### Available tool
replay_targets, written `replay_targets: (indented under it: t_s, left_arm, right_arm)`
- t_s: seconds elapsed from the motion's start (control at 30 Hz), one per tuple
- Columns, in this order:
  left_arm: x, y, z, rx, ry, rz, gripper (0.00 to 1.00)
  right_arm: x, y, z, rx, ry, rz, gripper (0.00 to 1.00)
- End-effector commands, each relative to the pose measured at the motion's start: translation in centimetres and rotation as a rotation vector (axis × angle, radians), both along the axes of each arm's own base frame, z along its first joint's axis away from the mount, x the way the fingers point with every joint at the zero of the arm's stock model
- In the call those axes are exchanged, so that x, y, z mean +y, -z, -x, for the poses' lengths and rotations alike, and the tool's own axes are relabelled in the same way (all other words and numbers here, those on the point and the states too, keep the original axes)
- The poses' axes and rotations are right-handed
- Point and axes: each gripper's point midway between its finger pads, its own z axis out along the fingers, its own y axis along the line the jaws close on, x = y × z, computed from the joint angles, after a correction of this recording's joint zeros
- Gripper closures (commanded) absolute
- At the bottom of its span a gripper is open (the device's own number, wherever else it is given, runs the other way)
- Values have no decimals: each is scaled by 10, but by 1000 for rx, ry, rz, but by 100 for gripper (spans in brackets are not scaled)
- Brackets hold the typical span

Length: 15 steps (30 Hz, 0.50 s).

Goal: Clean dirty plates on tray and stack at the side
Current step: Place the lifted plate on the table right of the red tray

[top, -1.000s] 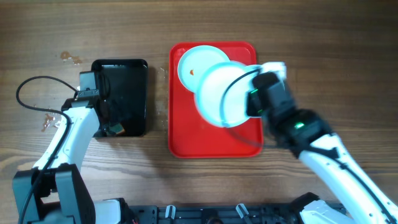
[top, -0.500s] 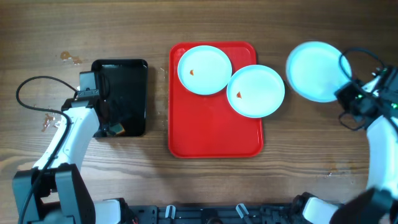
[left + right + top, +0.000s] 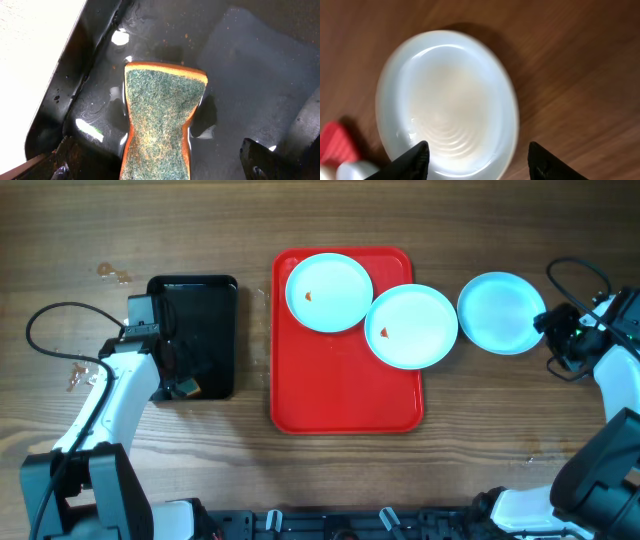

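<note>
Two pale-blue plates lie on the red tray [image 3: 345, 395]. The far one [image 3: 328, 292] and the right one [image 3: 412, 327] each carry a small orange spot, and the right one overhangs the tray's right edge. A third plate [image 3: 500, 313], without a spot, rests on the wood to the right of the tray. My right gripper [image 3: 548, 330] is at its right rim. In the right wrist view its jaws [image 3: 480, 162] stand open, straddling the near rim of this plate [image 3: 445, 100]. My left gripper [image 3: 160, 170] is open, its fingers either side of a green-topped sponge [image 3: 162, 120].
The sponge lies in a wet black tray [image 3: 192, 310] left of the red tray. Small orange stains [image 3: 112, 273] mark the wood at the far left. A black cable [image 3: 50, 330] loops beside the left arm, and another [image 3: 575, 275] by the right arm.
The right arm carried a plate from above the red tray out to the right, set it on the wood and opened its jaws. The left arm has not moved.
</note>
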Motion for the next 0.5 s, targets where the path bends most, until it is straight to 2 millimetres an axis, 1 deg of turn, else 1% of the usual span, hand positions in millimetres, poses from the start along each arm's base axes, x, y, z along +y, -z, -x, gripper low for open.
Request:
replay_targets:
  t_s: [0.0, 0.03, 0.1, 0.13, 0.17, 0.2, 0.27, 0.37, 0.4, 0.47]
  left_arm:
    - [1, -1, 0, -7, 6, -1, 0]
    - [1, -1, 0, -7, 5, -1, 0]
    - [1, -1, 0, -7, 5, -1, 0]
    - [1, -1, 0, -7, 5, -1, 0]
    - [1, -1, 0, -6, 6, -1, 0]
    - [1, -1, 0, -7, 5, -1, 0]
    - [1, -1, 0, -7, 5, -1, 0]
    - [1, -1, 0, -7, 5, -1, 0]
    - [1, -1, 0, -7, 5, -1, 0]
    - [1, -1, 0, -7, 5, -1, 0]
  right_arm:
    - [43, -53, -18, -198, -216, -70, 38]
    - [58, -59, -18, -208, -262, -81, 39]
    - [85, -60, -15, -192, -362, -68, 44]
    - [108, -57, -12, -168, -450, -57, 47]
    - [124, -51, -11, -138, -505, -36, 49]
    - [135, -45, -10, -108, -539, -3, 51]
    - [147, -32, -11, -36, -571, 103, 53]
    - [148, -18, -14, 54, -564, 279, 53]
    - [149, -14, -18, 69, -563, 333, 53]
    - [154, -8, -25, 64, -579, 358, 53]
